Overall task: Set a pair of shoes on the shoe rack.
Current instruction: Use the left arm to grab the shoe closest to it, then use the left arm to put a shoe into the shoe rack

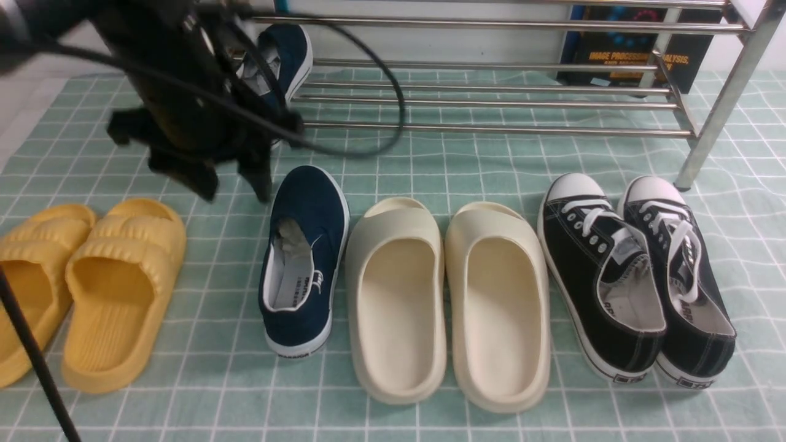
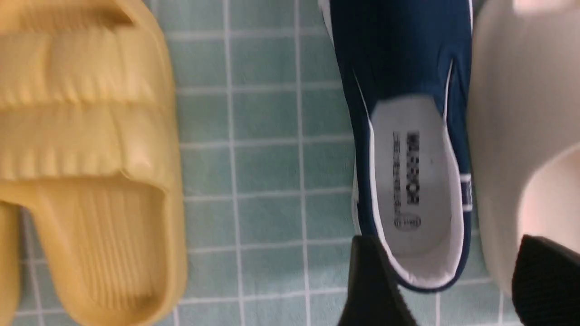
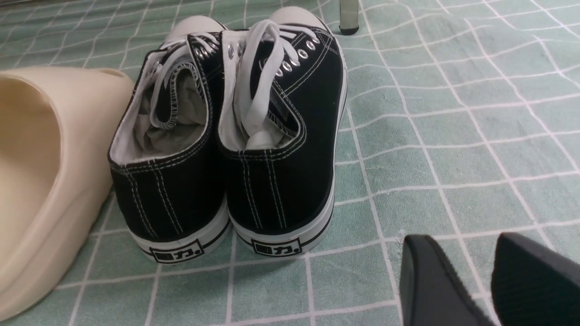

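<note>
One navy slip-on shoe (image 1: 288,52) rests on the left end of the steel shoe rack (image 1: 491,129), half hidden behind my left arm. The other navy shoe (image 1: 304,264) lies on the checked cloth in front of the rack, toe toward it. My left gripper (image 1: 236,187) hangs open and empty just above and left of that shoe's toe. In the left wrist view the shoe (image 2: 408,149) lies ahead of the gripper (image 2: 453,276), its heel between the spread fingers (image 2: 371,285). My right gripper (image 3: 476,276) stands open over bare cloth, holding nothing.
Yellow slides (image 1: 116,288) lie left of the navy shoe, and cream slides (image 1: 448,301) touch its right side. Black lace-up sneakers (image 1: 632,288) sit at the right, near the rack's front right post (image 1: 724,104). A dark book (image 1: 632,55) stands behind the rack.
</note>
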### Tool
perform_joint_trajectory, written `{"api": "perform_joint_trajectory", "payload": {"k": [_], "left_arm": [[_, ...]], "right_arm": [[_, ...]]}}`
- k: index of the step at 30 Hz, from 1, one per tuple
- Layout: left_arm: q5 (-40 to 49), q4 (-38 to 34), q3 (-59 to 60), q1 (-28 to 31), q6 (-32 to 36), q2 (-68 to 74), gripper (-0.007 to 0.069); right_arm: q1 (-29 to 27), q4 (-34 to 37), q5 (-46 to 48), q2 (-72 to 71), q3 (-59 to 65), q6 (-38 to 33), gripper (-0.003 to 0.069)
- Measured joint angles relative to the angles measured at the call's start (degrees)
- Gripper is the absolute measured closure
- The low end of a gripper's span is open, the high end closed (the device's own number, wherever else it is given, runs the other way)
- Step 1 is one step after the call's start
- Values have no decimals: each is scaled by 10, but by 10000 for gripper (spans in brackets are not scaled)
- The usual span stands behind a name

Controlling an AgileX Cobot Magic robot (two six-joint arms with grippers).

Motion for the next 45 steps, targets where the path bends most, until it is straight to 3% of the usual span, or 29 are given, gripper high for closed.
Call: {"api": "perform_joint_trajectory", "payload": {"k": [7,13,18,20,24,33,45], "left_arm": [[-151,10,155,-19,-57,1,258],[-205,27,174,-19,-97,27,284],[-211,28,174,-19,-102,72,395],[-206,28,174,-19,-102,79,502],[-197,32,171,-18,-102,64,624],[-181,33,45,-18,-70,22,622],[-153,25,-166,30,-65,173,622]], "right_arm": [[0,0,0,0,0,0,412],[0,0,0,0,0,0,412],[0,0,0,0,0,0,412],[0,0,0,0,0,0,412],[0,0,0,0,0,0,412],[0,0,0,0,0,0,412],[0,0,0,0,0,0,412]]}}
